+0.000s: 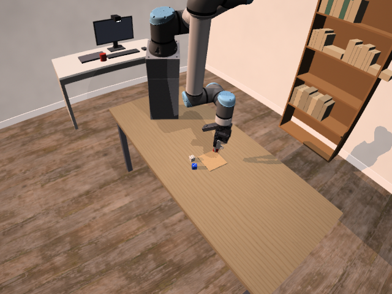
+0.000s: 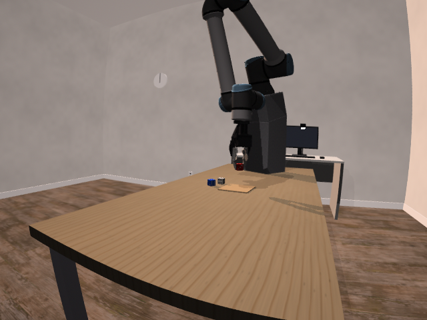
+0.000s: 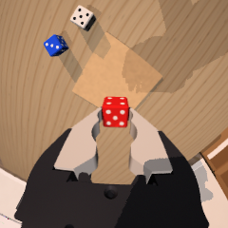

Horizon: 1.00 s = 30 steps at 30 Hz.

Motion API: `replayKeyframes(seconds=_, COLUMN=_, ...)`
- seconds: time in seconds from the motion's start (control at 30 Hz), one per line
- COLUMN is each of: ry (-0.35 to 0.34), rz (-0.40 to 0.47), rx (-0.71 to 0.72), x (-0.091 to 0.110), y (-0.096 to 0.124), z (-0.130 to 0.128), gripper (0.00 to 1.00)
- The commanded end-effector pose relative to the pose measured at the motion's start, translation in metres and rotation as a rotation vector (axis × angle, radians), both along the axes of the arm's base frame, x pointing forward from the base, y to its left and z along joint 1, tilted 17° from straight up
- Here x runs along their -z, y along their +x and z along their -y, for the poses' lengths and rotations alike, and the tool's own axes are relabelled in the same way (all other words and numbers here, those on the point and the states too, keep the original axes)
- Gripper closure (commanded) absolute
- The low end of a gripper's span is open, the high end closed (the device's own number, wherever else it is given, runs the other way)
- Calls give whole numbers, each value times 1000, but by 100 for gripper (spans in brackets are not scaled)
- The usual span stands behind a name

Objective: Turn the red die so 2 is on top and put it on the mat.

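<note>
My gripper point(image 1: 216, 149) point(image 2: 239, 166) point(image 3: 115, 107) is shut on the red die point(image 1: 217, 150) point(image 2: 239, 167) point(image 3: 115, 111) and holds it in the air above the near edge of the tan mat point(image 1: 212, 161) point(image 2: 237, 188) point(image 3: 110, 76). The die's face toward the wrist camera shows five pips. A white die point(image 1: 191, 157) point(image 2: 221, 180) point(image 3: 83, 16) and a blue die point(image 1: 194, 166) point(image 2: 211, 182) point(image 3: 56, 45) sit flat on the table just off the mat's side, side by side.
The wooden table point(image 1: 253, 202) point(image 2: 207, 234) carries the robot's dark pedestal point(image 1: 163, 82) point(image 2: 269, 137) at its far end. A bookshelf point(image 1: 342, 69) stands to the right, and a desk with a monitor point(image 1: 114, 31) point(image 2: 301, 137) is behind.
</note>
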State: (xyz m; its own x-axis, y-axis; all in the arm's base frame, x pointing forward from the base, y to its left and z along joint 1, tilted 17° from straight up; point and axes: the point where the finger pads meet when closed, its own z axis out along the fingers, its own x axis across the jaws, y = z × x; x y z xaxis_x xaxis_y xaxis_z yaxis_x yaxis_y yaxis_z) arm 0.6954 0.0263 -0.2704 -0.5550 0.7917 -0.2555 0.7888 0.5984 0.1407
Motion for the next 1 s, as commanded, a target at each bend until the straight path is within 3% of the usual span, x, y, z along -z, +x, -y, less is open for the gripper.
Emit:
replayKeyframes(seconds=0.0, ry=7, rz=9, rx=-2, x=0, y=1, z=2, gripper=90)
replayKeyframes(seconds=0.2, ry=50, rz=68, rx=-20, x=1, y=1, z=2, gripper=90)
replayKeyframes(seconds=0.43, ry=151, rz=215, rx=-69, x=0, y=1, z=2, gripper=90)
replayKeyframes(seconds=0.5, ry=151, rz=215, rx=-69, x=0, y=1, z=2, gripper=90)
replayKeyframes(seconds=0.97, ry=400, rz=569, rx=-182, x=1, y=1, z=3, gripper=90)
